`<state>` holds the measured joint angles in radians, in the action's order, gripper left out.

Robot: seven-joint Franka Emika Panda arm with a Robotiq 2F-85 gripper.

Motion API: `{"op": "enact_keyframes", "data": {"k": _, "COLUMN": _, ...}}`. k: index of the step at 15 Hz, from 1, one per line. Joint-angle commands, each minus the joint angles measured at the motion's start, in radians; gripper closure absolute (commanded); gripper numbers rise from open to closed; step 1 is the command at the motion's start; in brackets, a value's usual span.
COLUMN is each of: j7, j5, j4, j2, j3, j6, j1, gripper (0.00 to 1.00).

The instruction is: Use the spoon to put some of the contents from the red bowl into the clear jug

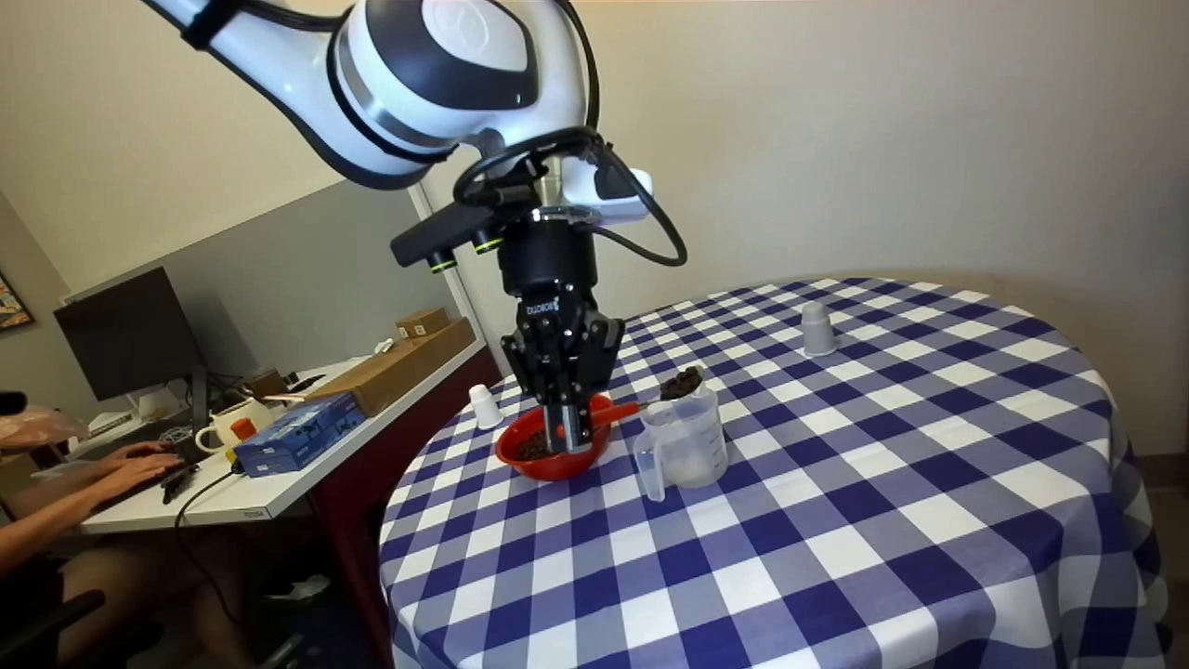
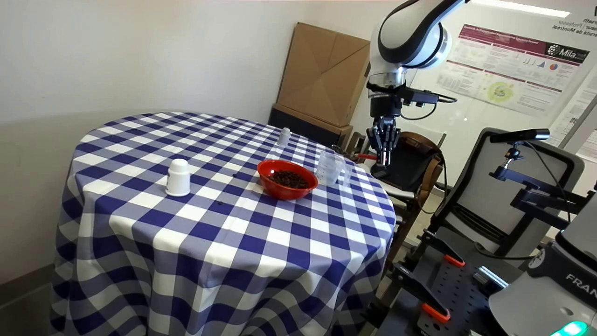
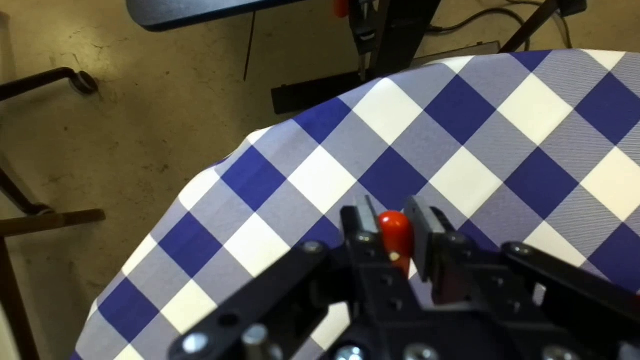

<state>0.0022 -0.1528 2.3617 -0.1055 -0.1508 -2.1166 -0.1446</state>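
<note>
As the wrist view showed, the claw (image 3: pixel 394 218) was clamped on the red handle (image 3: pixel 397 237) of the spoon (image 1: pixel 620 412); its two flat grey pads (image 3: pixel 367 216) stood parallel, one against each side, parted only by what they gripped. The spoon was held roughly level, its head loaded with dark bits (image 1: pixel 683 382), lumpy and heaped. In both exterior views that head appeared at the top of the jug (image 1: pixel 689 448); whether it touched the rim could not be told.

Materials and shapes: the jug was transparent, colourless and roughly cylindrical, with a side handle and printed measuring marks, and stood upright on the cloth (image 1: pixel 817 539). The red bowl (image 2: pixel 283 192) was round, shallow and glossy, partly filled with a dark, grainy pile (image 2: pixel 288 179); it sat near the jug. The cloth was fabric in blue and white checks, hanging in loose folds at its edge.

Count: one spoon, one bowl, one jug. Two white containers (image 2: pixel 178 177), smooth and narrower at the top, stood well apart from each other. At least two dark specks (image 2: pixel 220 203) lay loose on the cloth.
</note>
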Motion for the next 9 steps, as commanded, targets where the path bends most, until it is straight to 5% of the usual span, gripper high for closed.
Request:
{"op": "enact_keyframes", "data": {"k": 1, "j7": 0.043, "j5": -0.084, "j4": 0.019, "j2": 0.006, "j3": -0.007, "j6": -0.044, "j1": 0.005, "gripper": 0.90}}
{"op": "enact_keyframes", "data": {"k": 9, "j7": 0.178, "j5": -0.311, "j4": 0.046, "j2": -0.001, "j3": -0.009, "j6": -0.114, "j1": 0.021, "gripper": 0.90}}
